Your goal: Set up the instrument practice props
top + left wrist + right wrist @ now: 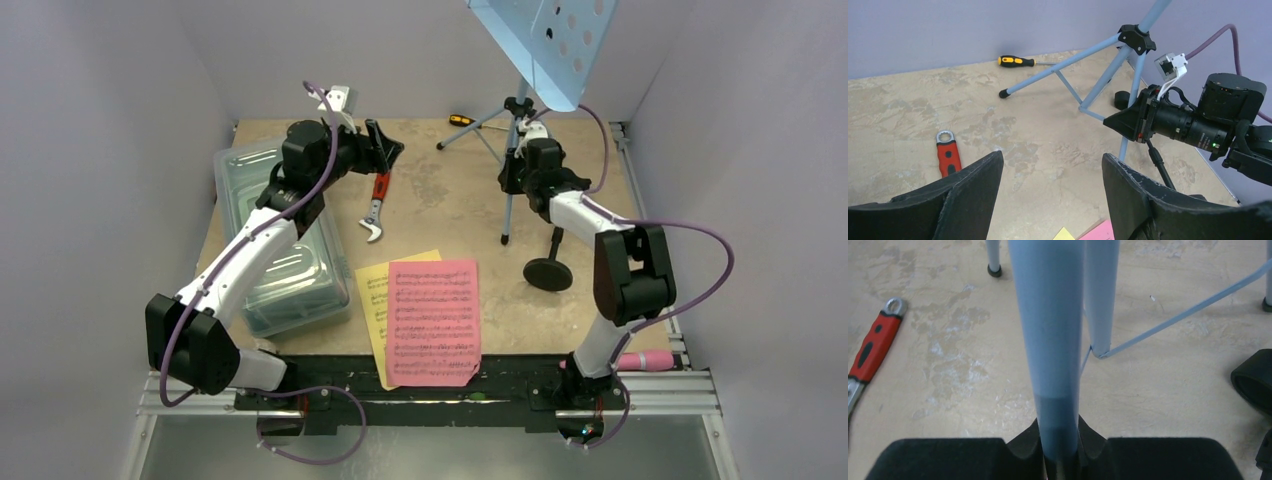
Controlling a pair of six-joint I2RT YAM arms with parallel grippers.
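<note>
The light blue music stand (545, 45) stands on its tripod (1135, 39) at the back right. My right gripper (520, 172) is shut on one of its blue tubes (1050, 340), which fills the notch between the jaws in the right wrist view. The black mic stand lies beside it, round base (548, 273) toward the front. Pink page (433, 320) lies over the yellow page (372, 290) at the front centre. The pink microphone (645, 360) lies at the front right edge. My left gripper (385, 150) hovers open over bare table (1050, 160).
A red-handled wrench (378, 200) lies under the left gripper, also seen in the right wrist view (873, 347). A clear lidded box (280, 270) sits along the left side. A yellow-and-black screwdriver (460, 120) lies by the back wall.
</note>
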